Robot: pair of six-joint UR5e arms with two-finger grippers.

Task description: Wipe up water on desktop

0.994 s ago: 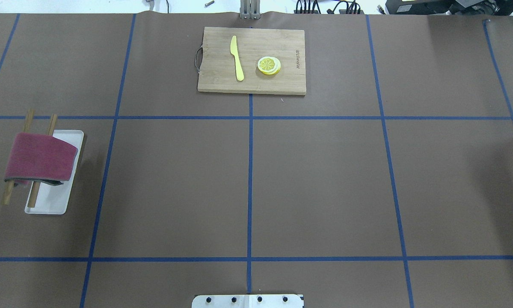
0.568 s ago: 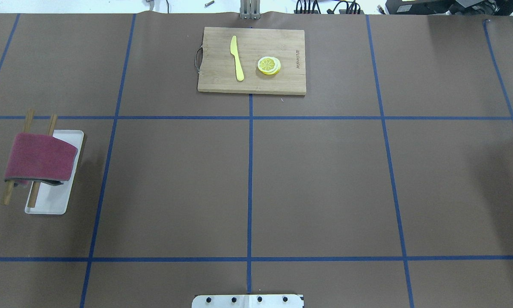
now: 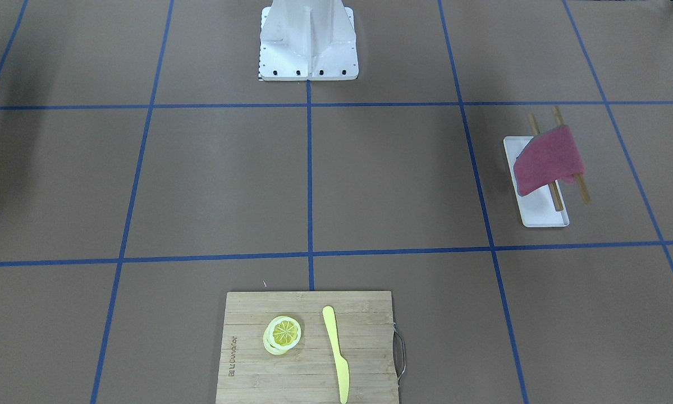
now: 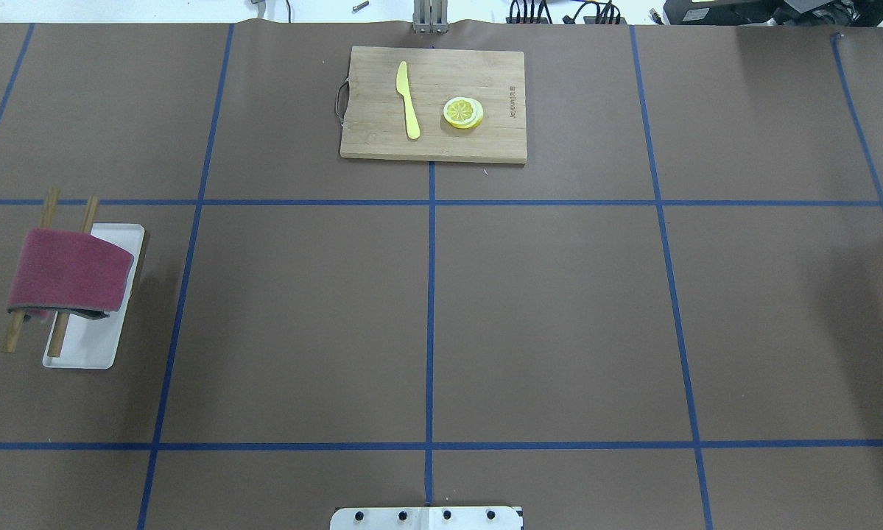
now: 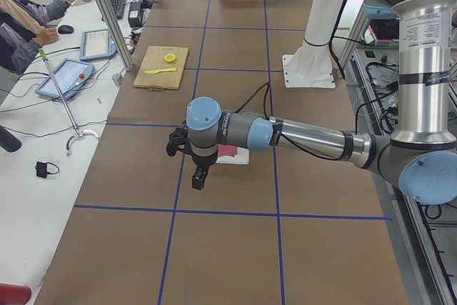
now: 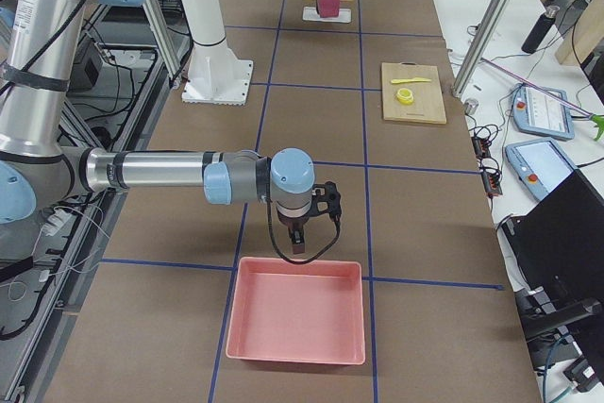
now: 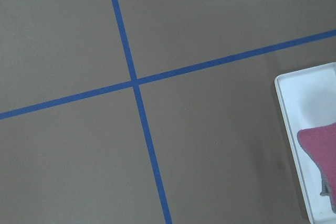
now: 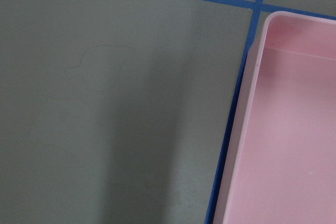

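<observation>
"What lies on the desktop?"

"It fills every view. A red cloth drapes over two rods above a white tray on the robot's left. A cutting board sits at the far edge."

"And the jaws?"

"I cannot tell for either. The left gripper hangs near the tray, and the right gripper hangs over the edge of a pink bin."

White side bench down the room's side, evenly lit; on it a blue-framed tablet, a black keyboard, slanted silver metal post alongside.
</observation>
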